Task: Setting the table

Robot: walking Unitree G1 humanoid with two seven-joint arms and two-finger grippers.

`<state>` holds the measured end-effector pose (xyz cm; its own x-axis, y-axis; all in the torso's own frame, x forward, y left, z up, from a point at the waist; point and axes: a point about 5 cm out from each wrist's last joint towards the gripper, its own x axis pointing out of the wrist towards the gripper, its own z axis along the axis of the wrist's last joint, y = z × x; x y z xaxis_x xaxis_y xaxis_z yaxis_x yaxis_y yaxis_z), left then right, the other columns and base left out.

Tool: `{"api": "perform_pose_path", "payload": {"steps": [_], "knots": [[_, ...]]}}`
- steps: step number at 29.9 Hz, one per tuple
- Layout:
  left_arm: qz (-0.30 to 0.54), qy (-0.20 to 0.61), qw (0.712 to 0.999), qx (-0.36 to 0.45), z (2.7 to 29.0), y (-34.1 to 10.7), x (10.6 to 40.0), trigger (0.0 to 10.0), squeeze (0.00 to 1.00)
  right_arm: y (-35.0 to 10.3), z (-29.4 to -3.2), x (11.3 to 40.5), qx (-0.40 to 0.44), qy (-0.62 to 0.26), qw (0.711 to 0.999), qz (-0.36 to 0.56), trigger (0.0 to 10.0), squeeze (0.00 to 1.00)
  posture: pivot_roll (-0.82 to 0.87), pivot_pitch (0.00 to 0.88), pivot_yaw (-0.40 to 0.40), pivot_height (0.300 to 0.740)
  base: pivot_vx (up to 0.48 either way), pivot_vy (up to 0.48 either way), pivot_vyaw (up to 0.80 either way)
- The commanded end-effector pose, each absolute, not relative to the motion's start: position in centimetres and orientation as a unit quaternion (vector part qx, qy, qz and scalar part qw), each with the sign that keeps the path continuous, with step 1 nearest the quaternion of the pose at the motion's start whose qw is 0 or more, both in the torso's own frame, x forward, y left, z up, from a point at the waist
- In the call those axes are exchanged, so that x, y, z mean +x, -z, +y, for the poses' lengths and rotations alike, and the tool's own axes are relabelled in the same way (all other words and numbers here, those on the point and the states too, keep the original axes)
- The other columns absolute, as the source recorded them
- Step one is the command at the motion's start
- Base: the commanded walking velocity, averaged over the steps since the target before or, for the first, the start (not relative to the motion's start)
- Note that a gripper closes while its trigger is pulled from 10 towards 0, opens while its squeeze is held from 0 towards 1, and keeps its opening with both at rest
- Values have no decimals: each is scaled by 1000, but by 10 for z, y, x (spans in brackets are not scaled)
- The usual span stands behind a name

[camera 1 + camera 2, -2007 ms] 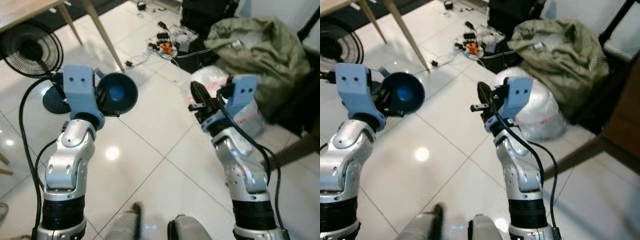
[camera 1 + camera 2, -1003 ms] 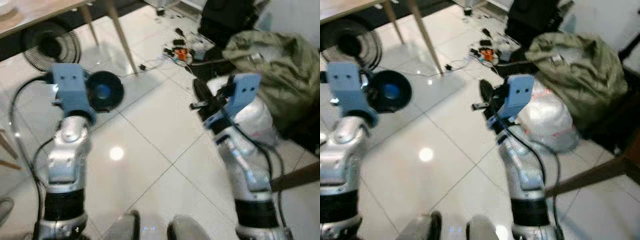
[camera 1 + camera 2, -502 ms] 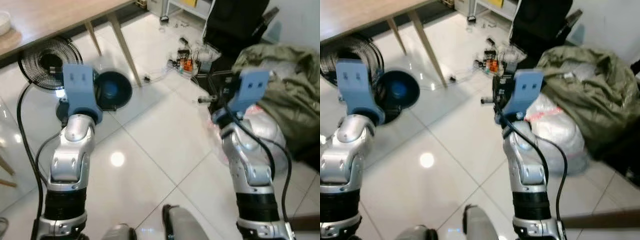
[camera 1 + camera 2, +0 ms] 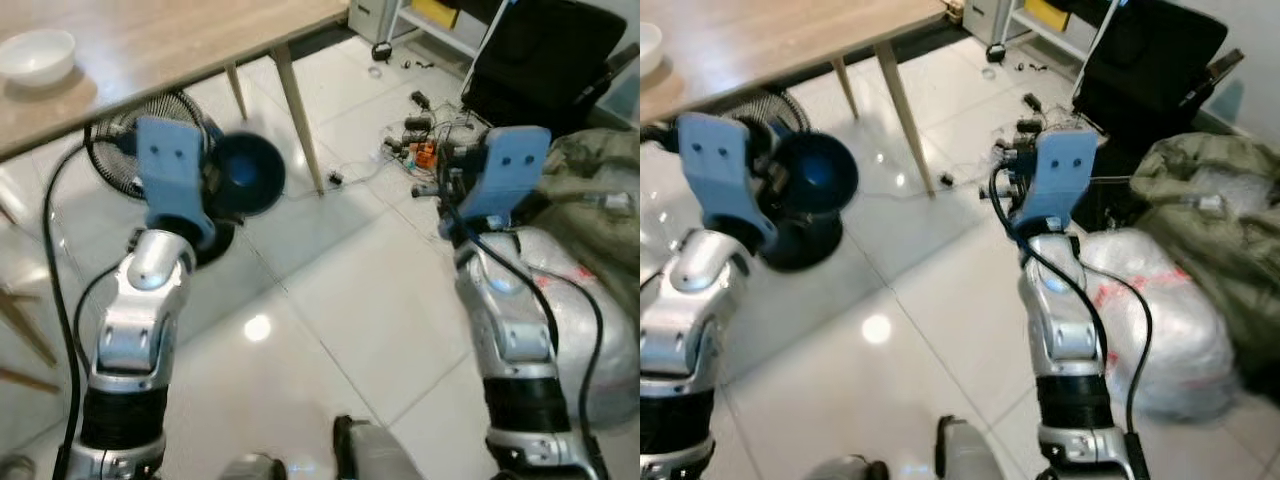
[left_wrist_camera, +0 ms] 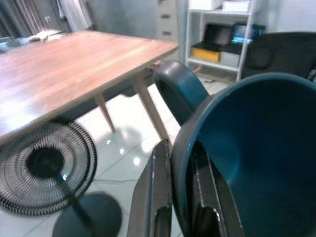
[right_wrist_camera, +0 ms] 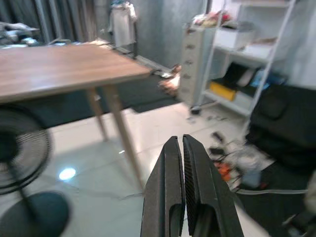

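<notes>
White glossy floor tiles [image 4: 360,300] underfoot, with the wooden table [image 4: 150,45] as landmark, reaching in from the upper left of the left eye view. White bowl [image 4: 37,55] on the table top, near its far left end. Black floor fan [image 4: 130,150] under the table, beside its slanted leg. Left gripper [image 4: 215,180] raised in front of the table's edge, clamped on the rim of a dark blue mug [image 4: 245,178] held on its side just below the table top. Right gripper [image 4: 448,190] raised well to the right of the table leg, behind its blue wrist block. Tangle of cables and small gadgets [image 4: 420,145] on the floor right of the leg, a black chair [image 4: 550,60] beyond it, and a white plastic sack [image 4: 590,290] further right.

Right eye view: same layout, the dark blue mug below the table edge, an olive bag [image 4: 1220,200] past the sack.

Left wrist view: dark blue mug [image 5: 256,163] close up, its rim pinched between the two black fingers [image 5: 160,197], table behind, fan beneath it, white shelf unit [image 5: 222,29] past the table's corner.

Right wrist view: right gripper [image 6: 181,187] with fingers pressed together, holding nothing, pointing toward the table leg, shelving beyond.
</notes>
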<state>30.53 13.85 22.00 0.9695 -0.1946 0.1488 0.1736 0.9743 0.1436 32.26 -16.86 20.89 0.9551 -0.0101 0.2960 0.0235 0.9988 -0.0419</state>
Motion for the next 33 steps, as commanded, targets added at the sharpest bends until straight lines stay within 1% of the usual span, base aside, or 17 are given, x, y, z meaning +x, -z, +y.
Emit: {"api": "perform_pose_path", "payload": {"steps": [1,6,15,18,20,28,33], "knots": [[-89,96,989,73,141,-220,303,10000,0,-207,-167,323,-19,2,989,-148,10000,0,-95,53,38,740,458,0,0],[-91,99,988,71,139,-220,303,10000,0,-208,-169,324,-16,3,989,-149,10000,0,-98,49,41,740,458,0,0],[-93,102,988,73,142,-219,302,10000,0,-205,-168,326,12,12,989,-144,10000,0,-90,42,44,740,458,0,0],[-93,101,988,74,144,-219,303,10000,0,-204,-168,327,25,14,990,-139,10000,0,-72,41,59,740,458,0,0],[-93,100,988,76,145,-220,303,10000,0,-203,-167,328,50,13,990,-133,10000,0,-60,44,62,740,458,0,719],[-93,98,988,78,146,-220,303,10000,0,-202,-165,328,66,6,989,-130,10000,0,-58,47,63,740,458,0,800],[-90,96,988,80,148,-219,302,10000,0,-203,-161,329,91,-6,987,-131,10000,0,-58,57,70,740,458,0,800]]}}
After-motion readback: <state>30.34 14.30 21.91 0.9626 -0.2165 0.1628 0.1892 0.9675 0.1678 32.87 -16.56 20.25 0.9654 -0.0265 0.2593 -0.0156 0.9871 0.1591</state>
